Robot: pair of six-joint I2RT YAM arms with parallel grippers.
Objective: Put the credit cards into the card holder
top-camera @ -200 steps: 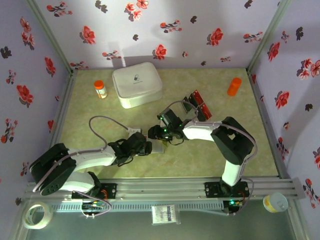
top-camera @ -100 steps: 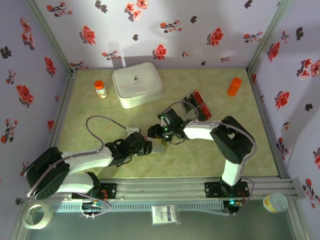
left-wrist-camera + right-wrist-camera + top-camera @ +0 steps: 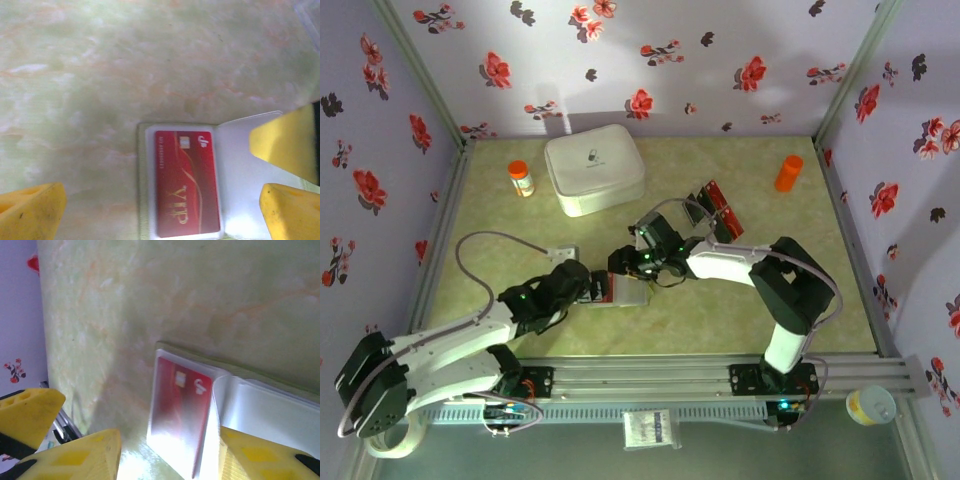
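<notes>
The left gripper [image 3: 588,288] has drawn back from the holder [image 3: 634,292], its arm swinging away to the holder's left, and its jaws have spread wide. A red card [image 3: 186,182] now lies uncovered in the holder.

card [image 3: 186,182]: glossy red plastic | holder [image 3: 235,195] pocket: clear shiny film | table [image 3: 125,65]: smooth, marbled, matt

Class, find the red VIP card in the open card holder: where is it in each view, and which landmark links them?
Top external: red card, near table centre.
Left wrist: red card, lower centre.
Right wrist: red card, lower centre, glare-washed.
Shared landmark: card holder beneath it.
</notes>
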